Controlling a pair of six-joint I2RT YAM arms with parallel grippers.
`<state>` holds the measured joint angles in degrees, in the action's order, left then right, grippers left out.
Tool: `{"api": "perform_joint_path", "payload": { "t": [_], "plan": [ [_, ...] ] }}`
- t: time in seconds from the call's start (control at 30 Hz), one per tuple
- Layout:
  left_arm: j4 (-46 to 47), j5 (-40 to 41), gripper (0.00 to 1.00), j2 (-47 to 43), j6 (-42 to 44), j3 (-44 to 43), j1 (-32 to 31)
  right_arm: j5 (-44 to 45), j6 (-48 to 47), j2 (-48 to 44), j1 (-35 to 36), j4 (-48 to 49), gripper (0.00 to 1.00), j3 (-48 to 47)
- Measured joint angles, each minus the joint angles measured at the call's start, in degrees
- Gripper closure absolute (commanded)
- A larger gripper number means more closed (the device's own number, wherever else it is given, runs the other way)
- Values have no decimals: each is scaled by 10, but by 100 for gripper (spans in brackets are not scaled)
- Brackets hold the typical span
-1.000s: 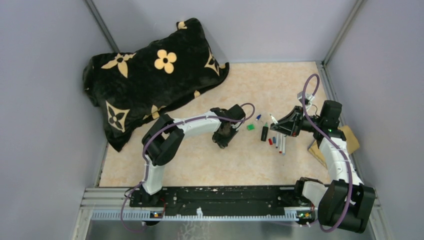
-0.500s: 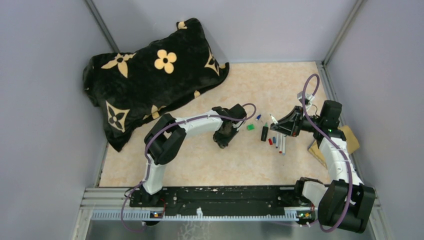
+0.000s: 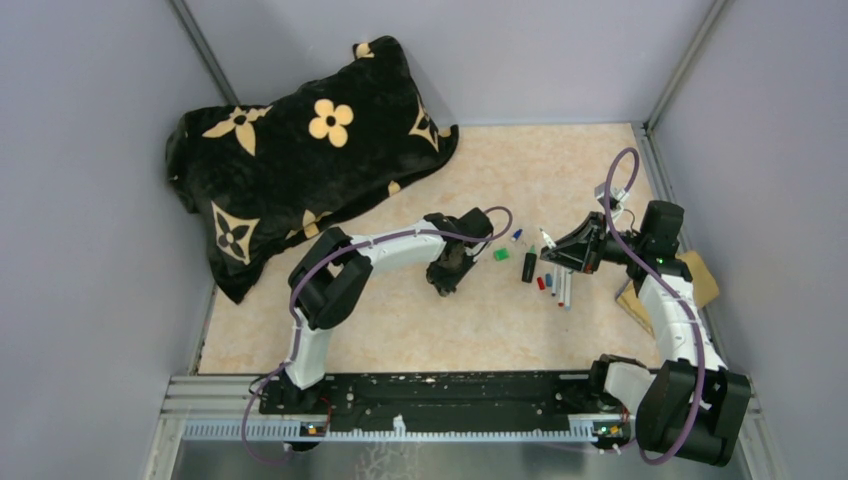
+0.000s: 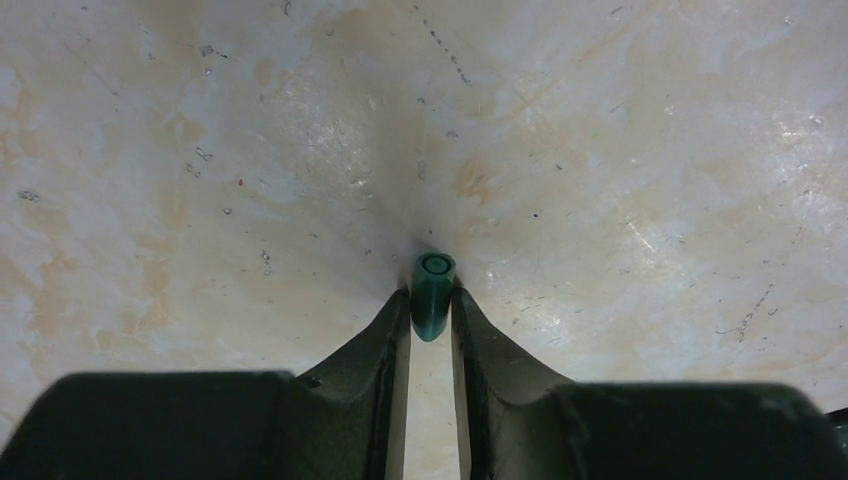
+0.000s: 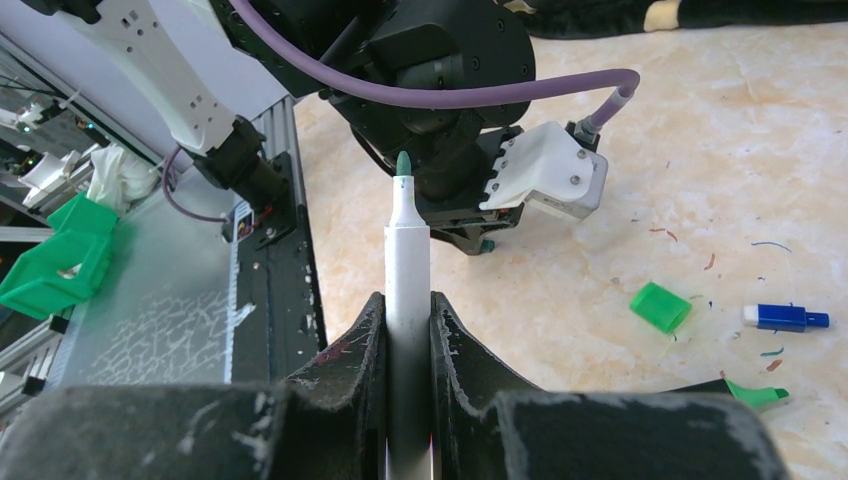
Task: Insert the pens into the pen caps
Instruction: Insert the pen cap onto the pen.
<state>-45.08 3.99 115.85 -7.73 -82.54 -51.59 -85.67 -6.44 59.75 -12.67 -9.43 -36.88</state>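
My left gripper [image 4: 431,302] is closing on a dark teal pen cap [image 4: 434,275], its open end pointing away from the camera, close to the table. In the top view it [image 3: 444,280] sits left of the pen pile. My right gripper [image 5: 408,306] is shut on a white pen [image 5: 406,250] with a bare green tip that points toward the left gripper [image 5: 478,235]. In the top view the right gripper [image 3: 556,250] is above the pile. On the table lie a bright green cap [image 3: 500,254], a blue piece [image 3: 517,236], a black pen [image 3: 528,266] and several thin pens [image 3: 561,289].
A black blanket with tan flowers [image 3: 300,150] covers the back left of the table. A tan cardboard box [image 3: 700,282] lies at the right edge behind the right arm. Grey walls close in the sides. The green cap [image 5: 660,306] lies between the two grippers.
The left arm's elbow has shifted slightly to the right. The left gripper has closed further, the right gripper keeps its hold and the right arm has not visibly moved.
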Motion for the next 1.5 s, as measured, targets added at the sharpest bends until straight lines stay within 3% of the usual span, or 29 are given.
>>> {"api": "perform_joint_path", "payload": {
  "t": [0.07,0.23,0.53,0.93,1.13,1.5],
  "plan": [
    [0,1,75,0,0,0,0,0,0,0,0,0,100,0],
    [2,2,64,0,-2,0,-1,-1,0,0,0,0,100,0],
    [9,8,62,0,-2,0,-4,-2,0,0,0,0,100,0],
    [12,14,77,0,-1,0,-4,-7,0,0,0,0,100,0],
    [17,12,100,-3,-2,5,-4,-10,0,0,0,0,100,0],
    [65,9,100,-39,-14,49,-3,-9,-1,0,0,0,100,0]
  ]
}}
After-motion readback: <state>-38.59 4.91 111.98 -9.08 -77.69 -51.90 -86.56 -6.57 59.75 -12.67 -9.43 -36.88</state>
